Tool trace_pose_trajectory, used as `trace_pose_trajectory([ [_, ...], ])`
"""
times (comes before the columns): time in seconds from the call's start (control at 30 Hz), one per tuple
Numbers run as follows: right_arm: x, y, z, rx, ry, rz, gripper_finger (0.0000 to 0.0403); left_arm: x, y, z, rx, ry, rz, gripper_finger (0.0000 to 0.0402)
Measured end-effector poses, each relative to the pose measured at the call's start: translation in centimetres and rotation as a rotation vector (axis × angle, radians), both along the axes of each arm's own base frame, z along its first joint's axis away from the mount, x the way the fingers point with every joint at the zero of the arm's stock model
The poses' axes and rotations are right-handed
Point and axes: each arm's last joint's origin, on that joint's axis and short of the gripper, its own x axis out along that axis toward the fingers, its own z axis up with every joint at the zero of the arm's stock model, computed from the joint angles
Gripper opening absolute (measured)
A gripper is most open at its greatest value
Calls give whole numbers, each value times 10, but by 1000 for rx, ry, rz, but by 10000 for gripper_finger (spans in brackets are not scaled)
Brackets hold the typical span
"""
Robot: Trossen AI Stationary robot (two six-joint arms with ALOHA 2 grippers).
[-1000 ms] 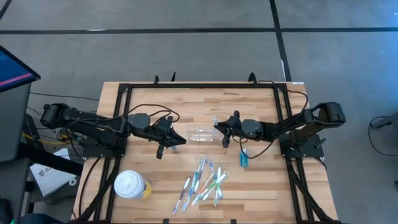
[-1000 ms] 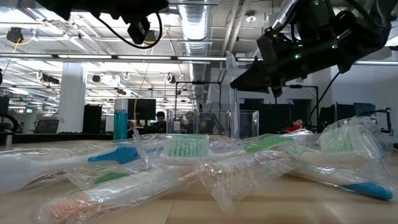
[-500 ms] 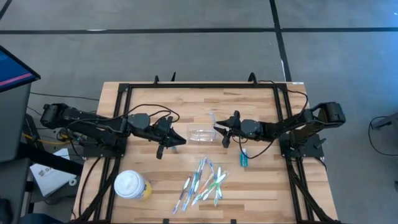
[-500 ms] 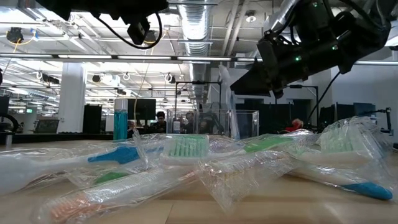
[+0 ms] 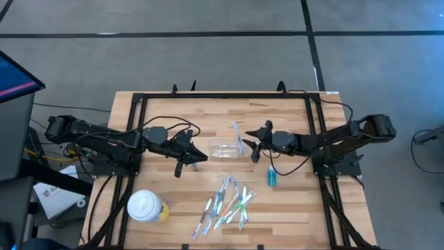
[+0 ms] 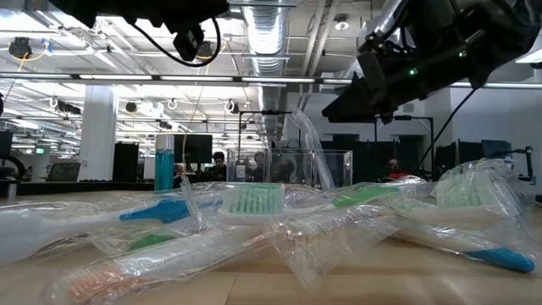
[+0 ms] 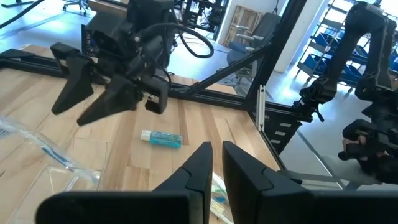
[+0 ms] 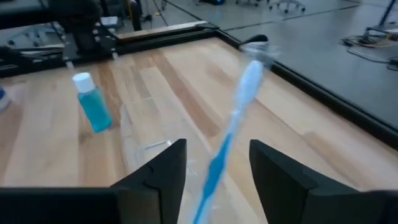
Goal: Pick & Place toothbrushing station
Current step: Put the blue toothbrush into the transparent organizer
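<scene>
Clear plastic marks our landmark: one small oblong holder (image 5: 225, 151) sits near the middle of the wooden table (image 5: 166, 118), and we place everything else from it. One wrapped toothbrush (image 5: 238, 137) leans in the holder at its right end, blue handle down and head up, as we also see in the right wrist view (image 8: 231, 127) and standing tilted in the low view (image 6: 309, 148). Just to the right of the holder hangs the right gripper (image 5: 251, 146), its fingers partly open and holding nothing, close to the leaning toothbrush but apart from it. To the left of the holder waits the left gripper (image 5: 198, 157), fingers drawn narrow with nothing between them. Toward the near edge from the holder lies one loose pile of wrapped toothbrushes (image 5: 225, 203); we cannot count them surely, though there are several, with green, blue and pinkish parts. One small blue bottle (image 5: 272, 176) lies to the right of the holder, on the near side of the right gripper. One yellow cup with a white lid (image 5: 146, 206) stands well to the near left of the holder.
</scene>
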Motion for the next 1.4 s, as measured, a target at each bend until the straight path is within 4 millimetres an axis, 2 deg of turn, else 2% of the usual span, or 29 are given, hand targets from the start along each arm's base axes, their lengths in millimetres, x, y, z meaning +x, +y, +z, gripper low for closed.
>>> trace_pose_trajectory([
  [0.33,-10,15,19,11,-56,82,146,0,-5,-1,-2,3,-23,33],
  [0.47,-12,22,24,9,-74,113,138,3,-21,-8,0,36,-87,33],
  [0.67,-10,24,31,7,-99,120,129,11,-46,-31,21,135,-178,31],
  [0.93,-7,25,35,5,-109,124,129,16,-67,-51,100,191,-265,30],
  [1.17,-7,25,35,5,-105,124,127,38,-86,-62,224,210,-333,39],
  [1.4,-7,25,34,5,-98,124,129,59,-105,-74,333,222,-401,70],
])
